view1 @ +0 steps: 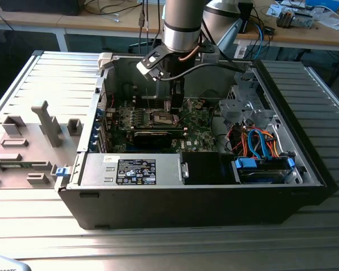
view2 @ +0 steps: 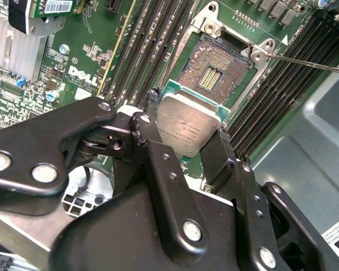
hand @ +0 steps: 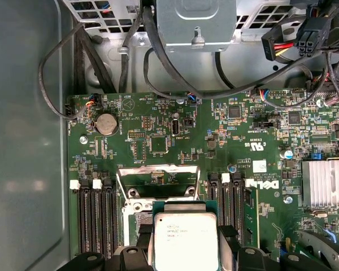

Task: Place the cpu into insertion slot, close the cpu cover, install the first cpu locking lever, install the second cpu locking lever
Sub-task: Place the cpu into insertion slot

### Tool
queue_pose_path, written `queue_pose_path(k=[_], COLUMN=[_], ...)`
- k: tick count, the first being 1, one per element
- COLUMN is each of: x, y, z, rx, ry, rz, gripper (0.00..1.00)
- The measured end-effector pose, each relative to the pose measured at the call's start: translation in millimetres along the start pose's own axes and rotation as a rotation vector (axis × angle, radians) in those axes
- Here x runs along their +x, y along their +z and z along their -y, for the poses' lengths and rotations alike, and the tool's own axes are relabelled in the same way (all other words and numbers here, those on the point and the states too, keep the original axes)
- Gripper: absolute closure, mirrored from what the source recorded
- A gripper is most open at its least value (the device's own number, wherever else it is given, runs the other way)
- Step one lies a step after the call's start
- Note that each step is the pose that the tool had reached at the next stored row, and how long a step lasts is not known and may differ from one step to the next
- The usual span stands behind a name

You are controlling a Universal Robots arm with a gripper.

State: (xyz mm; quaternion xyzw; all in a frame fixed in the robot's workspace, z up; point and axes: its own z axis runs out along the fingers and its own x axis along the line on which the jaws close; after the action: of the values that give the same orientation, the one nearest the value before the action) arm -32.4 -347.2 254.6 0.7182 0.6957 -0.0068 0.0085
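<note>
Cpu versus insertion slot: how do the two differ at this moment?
The cpu has a plain silvery metal top; the insertion slot shows a centre full of contacts. The cpu is clamped in the gripper; the insertion slot lies empty and uncovered. Both are square.

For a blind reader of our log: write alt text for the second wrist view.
The gripper holds the cpu by two opposite edges, poised over the near edge of the open insertion slot, whose contacts lie bare. Long dark memory slots flank it on the green motherboard.
</note>
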Motion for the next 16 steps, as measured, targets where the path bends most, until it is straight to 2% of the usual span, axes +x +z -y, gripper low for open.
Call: queue_pose_path(k=[7, 12, 16], x=[0.0, 1.4, 3.0], y=[0.3, 0.7, 1.3], z=[1.2, 6.3, 6.5], rx=[-0.0001, -0.0002, -0.0015], ry=[0.0, -0.007, -0.072], rz=[0.0001, -0.0001, -0.0001], gripper=[0.46, 0.46, 0.46])
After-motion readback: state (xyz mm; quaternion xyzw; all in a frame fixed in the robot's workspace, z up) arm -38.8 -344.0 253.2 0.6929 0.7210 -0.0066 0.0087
